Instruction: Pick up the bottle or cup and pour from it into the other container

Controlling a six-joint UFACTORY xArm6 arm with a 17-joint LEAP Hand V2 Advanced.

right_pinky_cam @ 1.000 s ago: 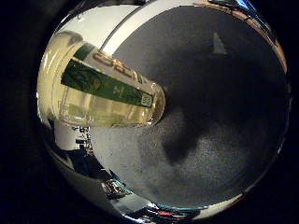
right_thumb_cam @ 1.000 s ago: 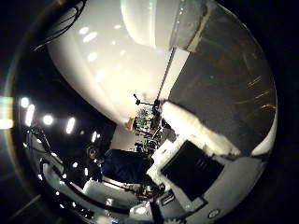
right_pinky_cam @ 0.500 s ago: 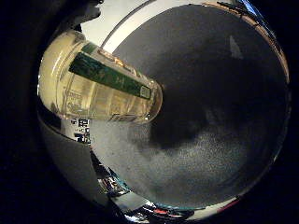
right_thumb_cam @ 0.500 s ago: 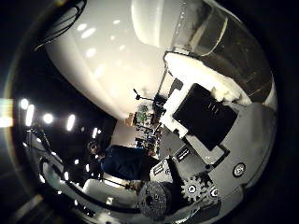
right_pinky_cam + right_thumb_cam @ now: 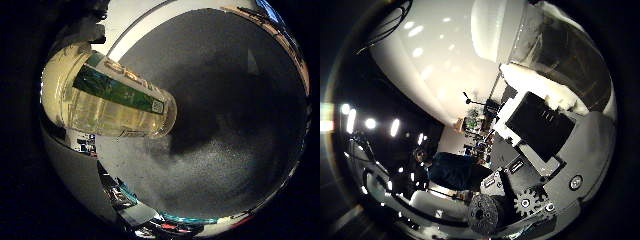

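Observation:
A clear plastic bottle (image 5: 110, 95) with a green label and pale yellowish liquid fills much of the right little finger side palm view, close to the palm, over a dark grey table top (image 5: 235, 120). Its shadow falls on the table beside it. In the right thumb side palm view, my right hand (image 5: 535, 150) shows its white and black fingers (image 5: 535, 118) curled in against a translucent curved body (image 5: 565, 50) that looks like the same bottle.
The table's pale edge (image 5: 130, 30) runs behind the bottle. The right thumb side palm view shows a large white curved surface (image 5: 430, 70) and a dim room with lights (image 5: 370, 125) and equipment far off.
Compared with a second ago, the hand's fingers have swung into the thumb side view and curled in beside the bottle. Over the last half second little has moved.

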